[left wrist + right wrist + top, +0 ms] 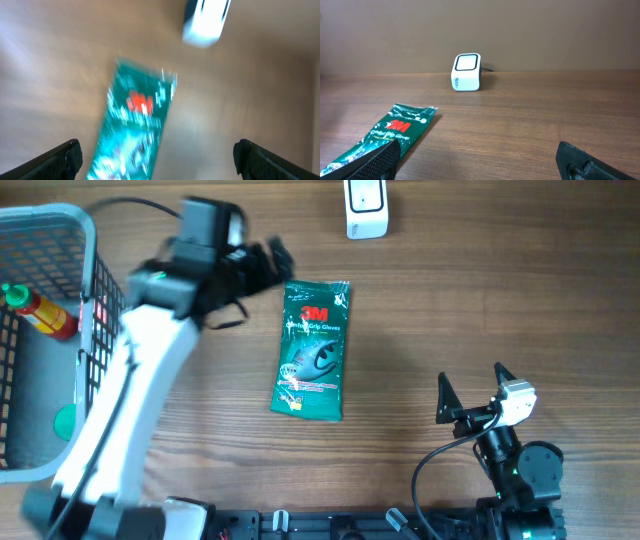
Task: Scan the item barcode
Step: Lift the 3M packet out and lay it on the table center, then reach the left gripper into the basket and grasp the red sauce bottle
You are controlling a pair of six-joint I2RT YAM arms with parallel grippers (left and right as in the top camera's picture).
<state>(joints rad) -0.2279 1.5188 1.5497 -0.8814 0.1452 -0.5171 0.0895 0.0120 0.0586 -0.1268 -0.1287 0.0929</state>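
Left claw [157,150] is spread wide, its fingers [60,161] far apart in the bottom corners of its own view, and it is gripping nothing. Below it, in a heavy blur, is the green glove packet [313,350]. It lies flat on the wooden table [450,300], printed front up, and neither claw touches it. From above, the left claw hangs just beside the packet's top left corner. Further left is the basket [60,218] at the table's left edge, with a red bottle [50,320] lying in it. The white scanner [366,208] stands at the far edge, beyond the packet's top end and apart from it. The right claw [470,385] is wide as well and empty. It is raised above the table, off to the right, well apart from the packet, and its camera looks straight across at the scanner's face.
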